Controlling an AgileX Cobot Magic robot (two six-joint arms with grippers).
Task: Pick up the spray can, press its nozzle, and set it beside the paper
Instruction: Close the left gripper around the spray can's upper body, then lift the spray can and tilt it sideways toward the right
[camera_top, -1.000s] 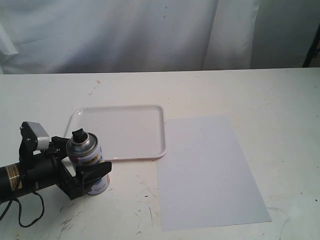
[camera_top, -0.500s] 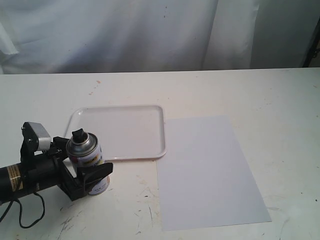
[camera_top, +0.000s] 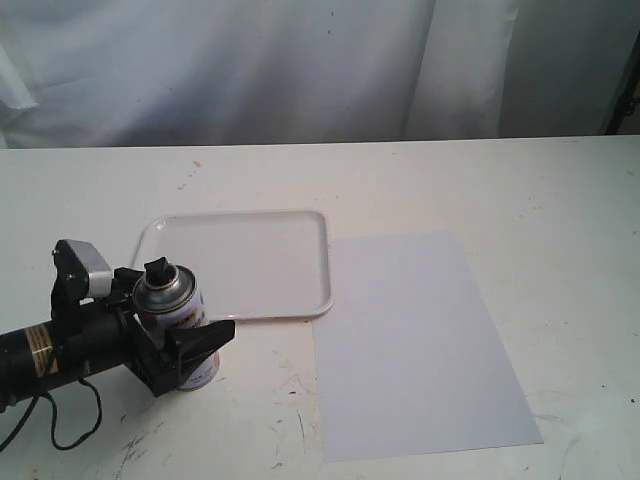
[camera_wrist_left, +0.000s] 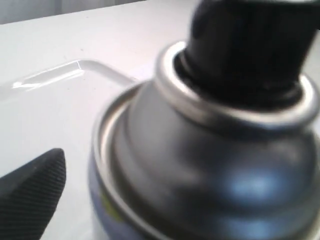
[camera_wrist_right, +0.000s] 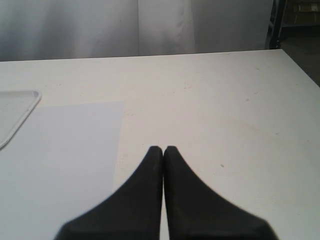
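The spray can (camera_top: 172, 312) stands upright on the table at the front left, just off the white tray's near corner. Its silver dome (camera_wrist_left: 200, 165) and black nozzle (camera_top: 157, 270) (camera_wrist_left: 250, 50) fill the left wrist view. My left gripper (camera_top: 185, 308) is open with a finger on either side of the can; one finger (camera_wrist_left: 30, 195) shows a narrow gap to the can's wall, the other is hidden. The white paper (camera_top: 415, 340) (camera_wrist_right: 65, 150) lies flat to the right of the tray. My right gripper (camera_wrist_right: 163, 149) is shut and empty above bare table beside the paper, outside the exterior view.
A glossy white tray (camera_top: 327, 270) (camera_wrist_right: 15, 107) lies behind the can, touching the paper's left corner. A cable (camera_top: 60, 435) trails from the left arm at the front edge. White curtains hang behind the table. Scuffed table top (camera_top: 560, 220) lies right of the paper.
My left gripper has slid a little to the right, so its fingers reach further past the can. The can, tray and paper have stayed put.
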